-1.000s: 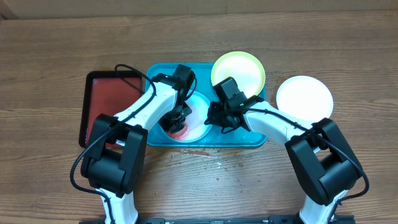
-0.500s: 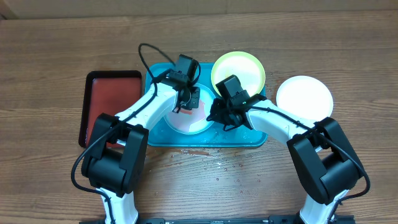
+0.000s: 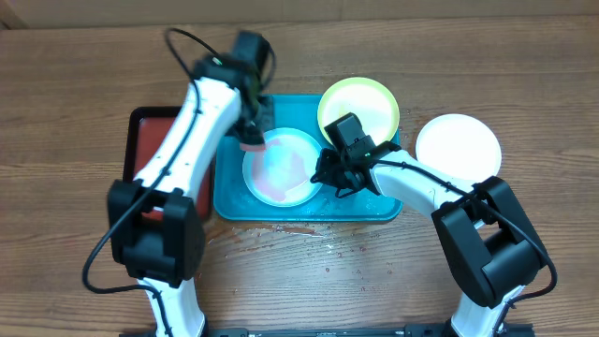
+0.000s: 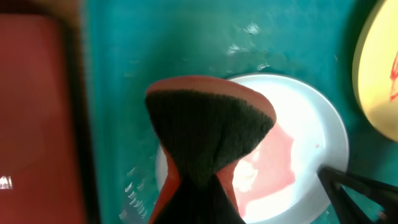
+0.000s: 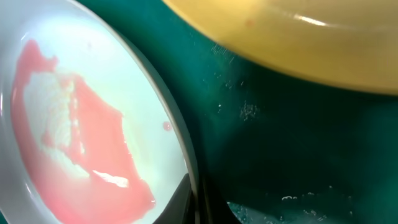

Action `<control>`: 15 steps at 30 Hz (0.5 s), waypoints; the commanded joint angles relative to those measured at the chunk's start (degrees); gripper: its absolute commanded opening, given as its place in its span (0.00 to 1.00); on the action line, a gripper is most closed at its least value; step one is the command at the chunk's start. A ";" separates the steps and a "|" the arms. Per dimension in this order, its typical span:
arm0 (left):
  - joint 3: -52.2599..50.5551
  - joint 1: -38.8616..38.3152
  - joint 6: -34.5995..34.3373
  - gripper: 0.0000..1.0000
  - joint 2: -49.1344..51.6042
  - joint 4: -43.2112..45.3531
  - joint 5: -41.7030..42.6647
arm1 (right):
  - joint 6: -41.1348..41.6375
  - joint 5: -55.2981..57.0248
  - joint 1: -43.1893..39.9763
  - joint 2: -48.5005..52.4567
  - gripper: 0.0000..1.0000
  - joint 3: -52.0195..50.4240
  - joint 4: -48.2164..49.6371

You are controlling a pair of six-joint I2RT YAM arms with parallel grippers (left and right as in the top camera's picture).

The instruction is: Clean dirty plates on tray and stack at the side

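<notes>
Holding a red sponge [image 4: 208,130], dark scrub face up, left gripper [image 3: 253,131] hangs over the far-left rim of the smeared plate [image 3: 281,167]; plate flat in turquoise tray [image 3: 360,208], round, no long axis; smear lies robotward and right of sponge; right gripper [image 3: 329,178] pinches its right rim; white plate [image 3: 458,145] apart on counter [image 3: 75,75].

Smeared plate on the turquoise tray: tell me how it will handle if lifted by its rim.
Probably slippery: the smeared plate carries a glossy wet pink film, and the tray shows droplets. Likely stiff and light, judging by its thin, even rim. Pinched at one edge, where the right end effector sits, it may tilt and drip.
</notes>
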 commanded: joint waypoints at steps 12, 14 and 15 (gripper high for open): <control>7.17 1.44 -3.82 0.04 -0.15 -6.29 -0.63 | -6.45 11.17 4.22 -1.92 0.04 12.74 -21.62; 7.15 1.44 -3.80 0.04 -0.13 -6.38 -0.66 | -6.78 17.57 6.12 -3.56 0.04 14.12 -24.83; 7.15 1.44 -3.80 0.04 -0.13 -6.38 -0.63 | -6.75 19.87 6.75 -4.09 0.04 14.62 -26.12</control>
